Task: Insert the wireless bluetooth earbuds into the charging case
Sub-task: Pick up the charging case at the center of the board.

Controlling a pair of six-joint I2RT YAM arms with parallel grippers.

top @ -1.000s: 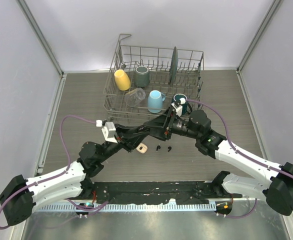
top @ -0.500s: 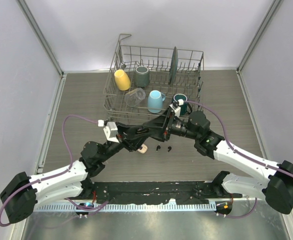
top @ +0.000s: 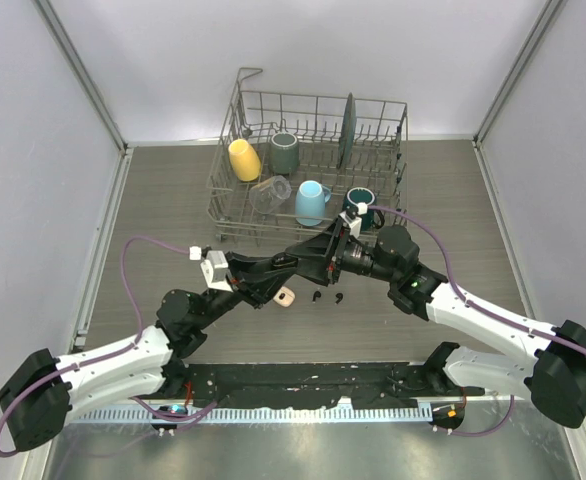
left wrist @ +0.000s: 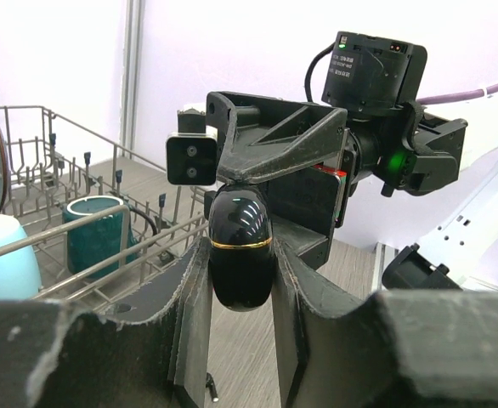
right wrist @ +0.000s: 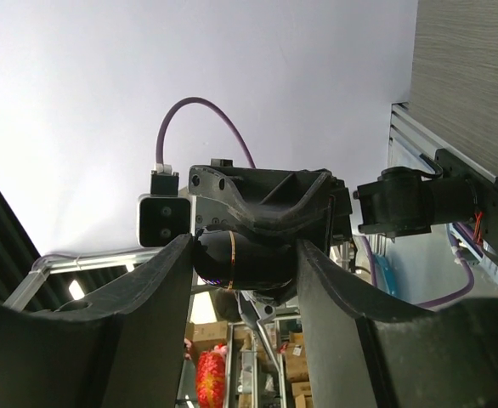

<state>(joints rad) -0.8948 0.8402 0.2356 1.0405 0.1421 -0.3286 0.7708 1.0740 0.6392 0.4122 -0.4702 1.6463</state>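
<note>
Top external view is showing left end effector point(left wrist: 241, 257) and right end effector point(right wrist: 243, 255) clenching the closed case point(left wrist: 241, 242), earbuds point(top: 318, 296) lying uninserted below them.

The dish rack point(top: 318, 97) (mugs point(top: 311, 203) inside) walls the far middle; open table point(top: 163, 200) flanks it, black earbuds point(top: 317, 296) lying nearer.

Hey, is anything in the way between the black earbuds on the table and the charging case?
Only the case's own lid, it seems: the charging case looks shut along its gold seam, clamped between the jaws of the left gripper and the right gripper. The black earbuds lie uncovered on the table.
</note>
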